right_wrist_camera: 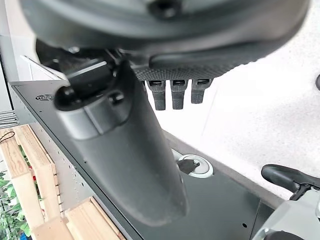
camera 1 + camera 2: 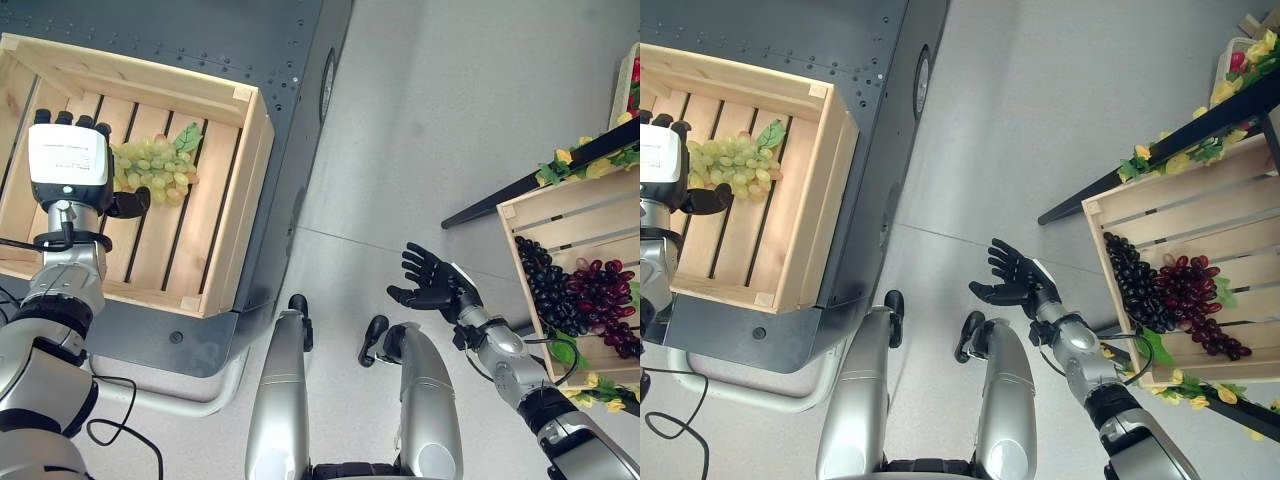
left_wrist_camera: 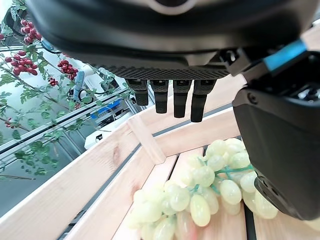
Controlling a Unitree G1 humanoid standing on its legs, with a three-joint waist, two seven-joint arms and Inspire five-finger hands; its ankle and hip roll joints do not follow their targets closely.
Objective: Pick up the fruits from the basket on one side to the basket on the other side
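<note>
While the left hand [image 2: 68,165] hovers spread above the green grape bunch [image 2: 155,168] in the slatted wooden crate [image 2: 225,235], the right hand [image 2: 432,280] waits spread. Grapes look soft and loose; the stem seems the safest hold.

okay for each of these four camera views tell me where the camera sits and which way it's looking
Left eye view: head, looking down; left hand over the green grape bunch in the pale slatted wooden crate.
Right eye view: same scene; right hand open over the floor beside the wooden crate of dark purple and red grapes.
Left wrist view: along straight fingers at those green grapes.
Right wrist view: along the right hand's fingers toward a dark metal platform.
</note>
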